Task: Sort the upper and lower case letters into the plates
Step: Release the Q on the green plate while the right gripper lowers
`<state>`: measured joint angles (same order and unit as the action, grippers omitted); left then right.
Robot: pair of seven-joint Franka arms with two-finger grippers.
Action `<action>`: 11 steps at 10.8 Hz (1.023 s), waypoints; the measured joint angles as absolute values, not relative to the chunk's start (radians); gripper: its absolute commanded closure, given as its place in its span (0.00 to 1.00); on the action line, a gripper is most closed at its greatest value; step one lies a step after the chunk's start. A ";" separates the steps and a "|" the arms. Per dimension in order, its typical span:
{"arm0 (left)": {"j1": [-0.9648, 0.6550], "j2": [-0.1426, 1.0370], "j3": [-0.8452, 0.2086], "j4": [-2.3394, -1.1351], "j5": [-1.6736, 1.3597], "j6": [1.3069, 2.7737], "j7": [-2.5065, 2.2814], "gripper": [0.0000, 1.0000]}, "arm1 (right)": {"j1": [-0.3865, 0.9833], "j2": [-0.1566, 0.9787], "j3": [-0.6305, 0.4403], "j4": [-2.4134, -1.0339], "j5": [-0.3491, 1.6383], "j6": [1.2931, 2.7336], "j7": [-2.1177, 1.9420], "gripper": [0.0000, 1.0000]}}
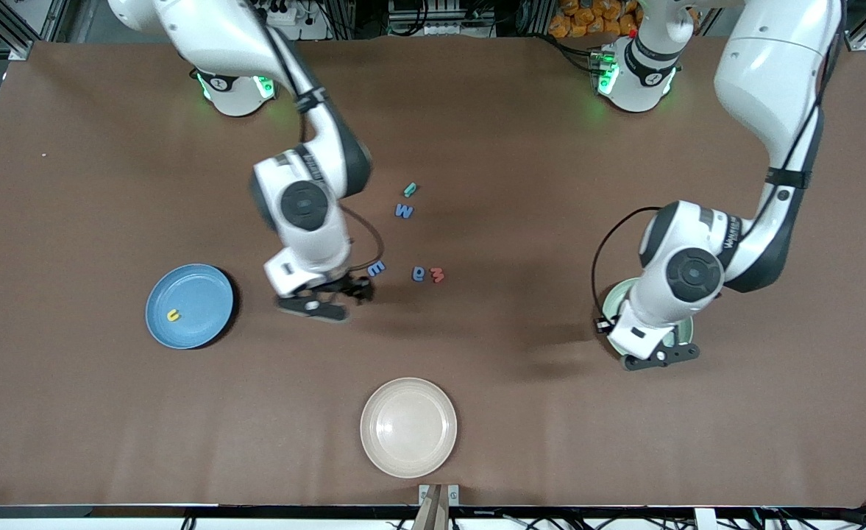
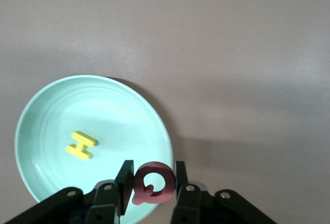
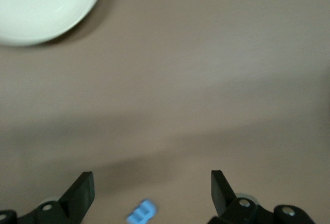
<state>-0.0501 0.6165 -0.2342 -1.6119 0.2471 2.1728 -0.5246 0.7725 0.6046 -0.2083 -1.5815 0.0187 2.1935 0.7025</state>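
Only the left wrist view showed the left end effector (image 2: 150, 182) clenched on a red letter (image 2: 152, 184) above the green plate (image 2: 46, 110), where a yellow H (image 2: 81, 145) lay. The brown counter (image 1: 513, 412) carried loose letters (image 1: 404, 211) mid-table. The blue plate (image 1: 201, 283) held a yellow letter (image 1: 174, 315). The right end effector (image 3: 152, 188) hung released over a blue letter (image 3: 141, 213). A beige plate (image 1: 408, 427) sat nearest the camera.

A robotics lab: two white arms bolted along one edge of a brown-covered table (image 1: 477, 442), aluminium frame posts (image 1: 6, 29) at its corners, cables and power strips (image 1: 440, 18) nearby.
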 measured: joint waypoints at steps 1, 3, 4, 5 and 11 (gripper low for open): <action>-0.029 0.631 -0.234 -1.614 0.247 2.173 -0.494 1.00 | 0.792 0.657 -0.175 -1.528 0.019 2.171 0.691 0.00; 0.001 0.653 -0.234 -1.618 0.247 2.173 -0.443 0.65 | 0.805 0.769 -0.110 -1.406 0.019 2.151 0.653 0.00; 0.012 0.660 -0.234 -1.623 0.247 2.173 -0.421 0.25 | 0.809 0.823 -0.091 -1.348 0.019 2.141 0.626 0.00; 0.022 0.663 -0.234 -1.629 0.247 2.173 -0.396 0.00 | 0.812 0.871 -0.078 -1.301 0.019 2.136 0.609 0.00; 0.035 0.660 -0.244 -1.624 0.247 2.174 -0.355 0.00 | 0.791 0.986 -0.023 -1.188 0.083 2.153 0.591 0.00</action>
<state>0.0348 0.6595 -0.2439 -1.6241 0.2471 2.1735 -0.3545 0.7906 0.9862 -0.0226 -1.1880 0.0828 2.1531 0.5913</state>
